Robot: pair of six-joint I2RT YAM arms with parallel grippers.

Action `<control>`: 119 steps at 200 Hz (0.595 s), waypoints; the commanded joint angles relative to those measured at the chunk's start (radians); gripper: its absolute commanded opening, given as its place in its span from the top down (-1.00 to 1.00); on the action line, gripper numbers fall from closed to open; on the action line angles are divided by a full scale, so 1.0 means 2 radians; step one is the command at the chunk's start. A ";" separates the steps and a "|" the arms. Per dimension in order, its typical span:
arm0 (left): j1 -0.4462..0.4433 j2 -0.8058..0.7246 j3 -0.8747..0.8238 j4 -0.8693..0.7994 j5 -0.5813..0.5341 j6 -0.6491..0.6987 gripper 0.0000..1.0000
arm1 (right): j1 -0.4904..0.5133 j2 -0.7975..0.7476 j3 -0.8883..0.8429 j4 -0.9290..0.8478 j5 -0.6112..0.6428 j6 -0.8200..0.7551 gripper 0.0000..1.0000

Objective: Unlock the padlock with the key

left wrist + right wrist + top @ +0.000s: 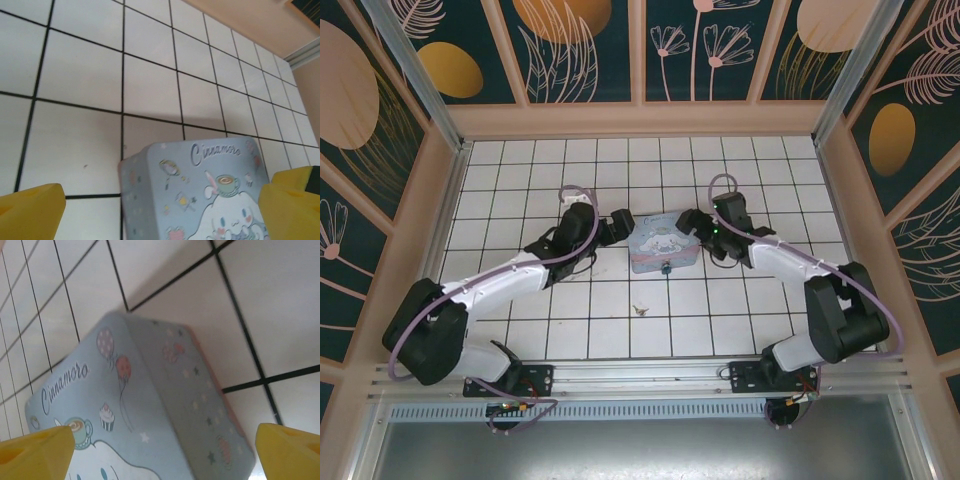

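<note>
Left arm (520, 272) and right arm (782, 255) reaching inward, both jaws wide open flanking the tin (658, 238), padlock (665, 268) at its near edge outside them, key (640, 310) further off on the bench (570, 335)

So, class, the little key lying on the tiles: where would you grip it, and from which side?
The key lies flat on the tiled floor, clear of the tin, so probably come straight down from above and pinch across its narrow width. It is too small here to tell head from blade.
</note>
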 commanded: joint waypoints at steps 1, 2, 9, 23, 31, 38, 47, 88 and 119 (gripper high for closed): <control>0.001 -0.030 -0.015 -0.010 -0.018 0.006 -0.98 | 0.025 0.002 0.000 0.035 -0.001 0.020 -0.86; 0.001 -0.031 -0.015 -0.010 -0.018 0.006 -0.97 | 0.026 0.002 0.001 0.035 -0.001 0.020 -0.86; 0.001 -0.036 -0.019 -0.009 -0.020 0.006 -0.97 | 0.033 0.001 0.002 0.033 0.002 0.025 -0.86; 0.002 -0.043 -0.024 -0.010 -0.020 0.002 -0.98 | 0.044 -0.002 0.003 0.031 0.005 0.032 -0.86; 0.002 -0.047 -0.027 -0.008 -0.020 0.000 -0.98 | 0.049 -0.005 0.003 0.030 0.006 0.037 -0.86; 0.002 -0.049 -0.029 -0.006 -0.018 -0.001 -0.98 | 0.052 -0.008 0.001 0.032 0.007 0.040 -0.86; 0.002 -0.051 -0.033 -0.002 -0.015 -0.001 -0.98 | 0.056 -0.010 -0.002 0.036 0.005 0.048 -0.86; 0.002 -0.066 -0.041 -0.001 -0.016 0.003 -0.98 | 0.070 -0.029 -0.012 0.036 0.021 0.050 -0.97; 0.002 -0.087 -0.050 -0.003 -0.026 0.008 -0.97 | 0.069 -0.080 -0.028 -0.011 0.094 0.034 -0.97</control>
